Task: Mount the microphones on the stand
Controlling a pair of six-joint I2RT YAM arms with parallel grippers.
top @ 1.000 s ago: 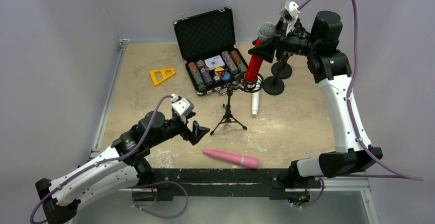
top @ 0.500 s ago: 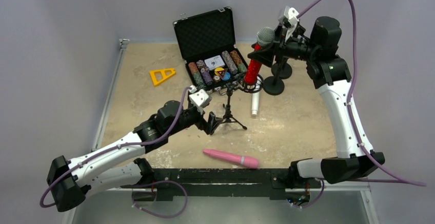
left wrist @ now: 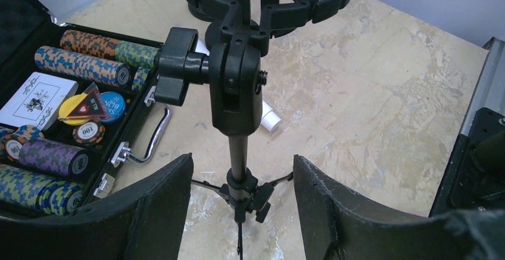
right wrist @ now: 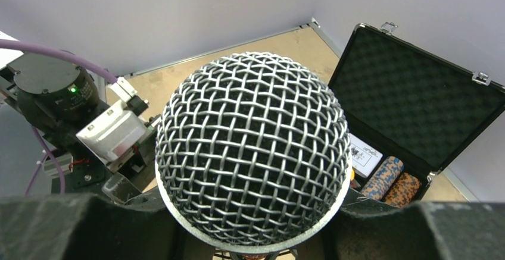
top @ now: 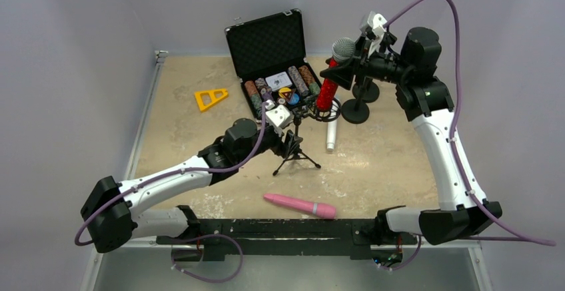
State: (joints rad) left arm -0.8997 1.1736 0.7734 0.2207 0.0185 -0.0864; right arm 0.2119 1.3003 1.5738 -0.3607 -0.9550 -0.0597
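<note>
Pink microphone (top: 300, 205) lies flat at desk (top: 386, 158) near edge, centre. Left hand (left wrist: 241, 174) has fingers apart, either side of tripod stand (left wrist: 237, 93) pole, not touching. White microphone (top: 330, 136) lies just beyond. Right hand (top: 340, 71) is clamped on glittery red microphone (top: 328, 92), upright, lower end at the stand's ring mount. Open poker chip case (top: 266, 44) sits at far edge.

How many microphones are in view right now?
3. The red microphone is held upright by the right pincer at the back. The white microphone lies beside the tripod stand. The pink microphone lies near the table front edge.
</note>
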